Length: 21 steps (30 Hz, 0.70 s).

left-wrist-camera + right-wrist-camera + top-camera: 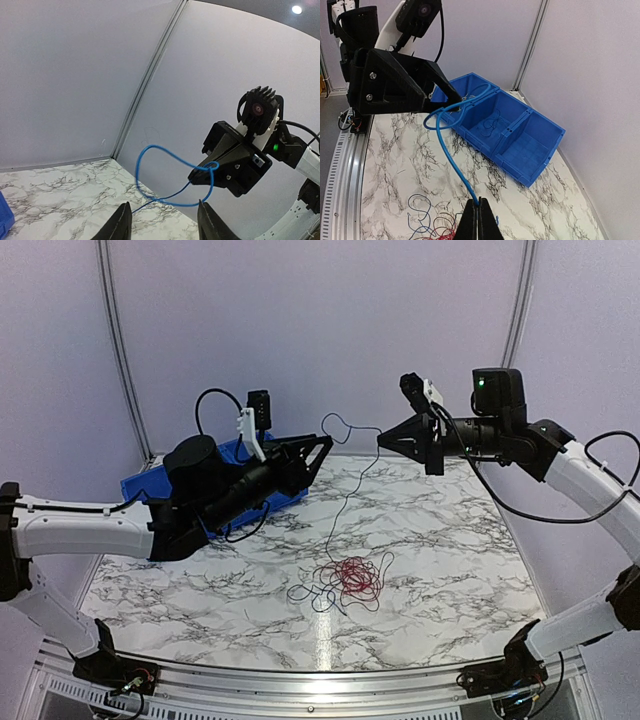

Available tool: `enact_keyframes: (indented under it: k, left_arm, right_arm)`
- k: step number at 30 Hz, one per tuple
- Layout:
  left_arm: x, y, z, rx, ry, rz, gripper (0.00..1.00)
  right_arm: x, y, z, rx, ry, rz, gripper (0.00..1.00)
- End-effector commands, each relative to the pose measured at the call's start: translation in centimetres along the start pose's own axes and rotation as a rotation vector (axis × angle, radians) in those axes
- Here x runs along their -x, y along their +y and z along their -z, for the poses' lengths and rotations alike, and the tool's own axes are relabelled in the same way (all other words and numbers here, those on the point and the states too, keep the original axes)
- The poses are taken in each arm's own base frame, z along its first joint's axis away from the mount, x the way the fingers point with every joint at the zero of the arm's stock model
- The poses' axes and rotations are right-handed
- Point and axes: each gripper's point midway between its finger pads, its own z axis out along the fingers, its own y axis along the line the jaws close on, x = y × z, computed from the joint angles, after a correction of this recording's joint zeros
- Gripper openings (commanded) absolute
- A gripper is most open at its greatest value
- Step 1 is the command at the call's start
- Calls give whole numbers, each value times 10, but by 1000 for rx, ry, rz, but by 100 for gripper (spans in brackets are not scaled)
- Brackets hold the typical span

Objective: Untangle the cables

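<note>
A blue bin (142, 488) blocks the table's (450, 570) far-left corner; a blue wire (155, 147), seemingly slack, crosses mid-air.

- The left arm (80, 525) has a white shell on its long link, black joints and one fat round black motor housing (192, 462).
- The left gripper (322, 447) is a black triangular frame with silver screws (372, 76). A white bracket (248, 432) carries a small black camera (259, 408).
- The right arm (590, 475) has the same white shell and black joints, plus a green light (481, 381) on its black wrist box.
- The right gripper (384, 440) is a black triangular frame (matching the left one). Its camera housing (257, 107) is round and finned.
- Thin black cords (213, 391) loop along both arms.
- The black bases (105, 665) show small coloured wires.
</note>
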Motion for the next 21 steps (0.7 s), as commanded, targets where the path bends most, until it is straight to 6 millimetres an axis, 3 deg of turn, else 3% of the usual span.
enact_keyframes:
  k: [1, 5, 10, 15, 21]
  left_arm:
    - [33, 11, 31, 72, -124, 55, 52]
    - [28, 12, 30, 63, -107, 31, 65]
    - [26, 0, 5, -1, -79, 22, 66]
    - [24, 6, -14, -1, -48, 32, 55]
    - [24, 6, -24, -54, -29, 35, 24]
  right_arm:
    - [15, 3, 9, -12, -35, 35, 0]
    - [13, 3, 7, -10, -33, 33, 0]
    - [11, 3, 5, -3, -31, 27, 0]
    - [11, 4, 6, 0, -33, 22, 0]
    - [8, 5, 6, -6, -30, 22, 0]
